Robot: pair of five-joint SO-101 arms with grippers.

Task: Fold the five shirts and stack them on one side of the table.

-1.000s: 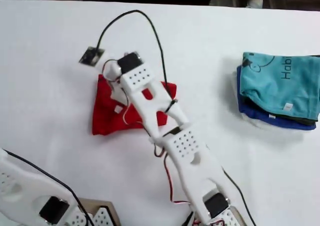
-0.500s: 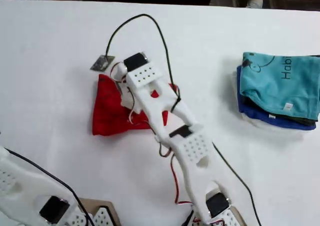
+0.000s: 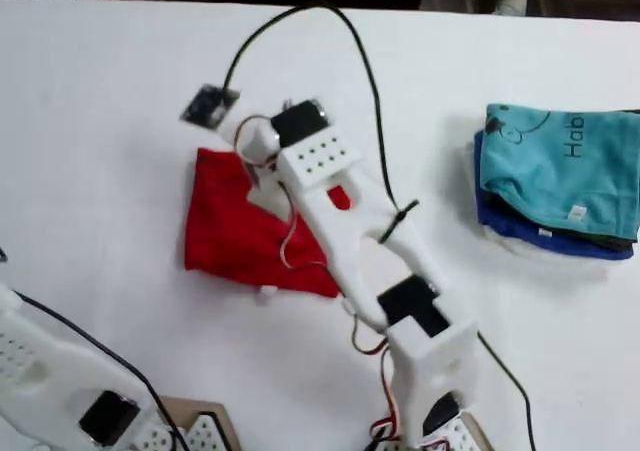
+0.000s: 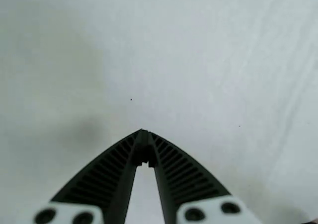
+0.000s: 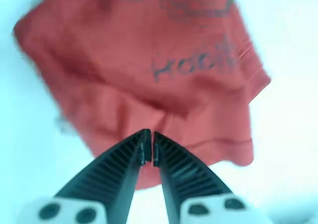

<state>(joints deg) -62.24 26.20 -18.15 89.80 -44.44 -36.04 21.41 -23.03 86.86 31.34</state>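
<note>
So the red shirt (image 3: 235,236) is sitting left of centre on the white tabletop (image 3: 100,71), folded into a rough rectangle with a small white tag poking out at its near edge. It's folded nearly flat – in the right wrist view there are soft creases across it and some print facing up.

The right arm (image 3: 350,221) stretches out from the near edge right over that shirt. Its jaws are together, tips hanging just at a crease near the shirt's edge. I honestly can't tell if any cloth is pinched between them. A black cable (image 3: 350,41) loops up from that arm and arcs over the far part of the tabletop.

Over on the right side there's the stack (image 3: 540,231) of folded shirts, well apart from the red one – teal shirt (image 3: 560,166) on top, a dark layer and a blue shirt (image 3: 515,221) under it, and something white peeking out at the bottom.

The left arm (image 3: 40,381) is tucked at the near-left corner. Its jaws are pressed together too, with bare tabletop under them.
</note>
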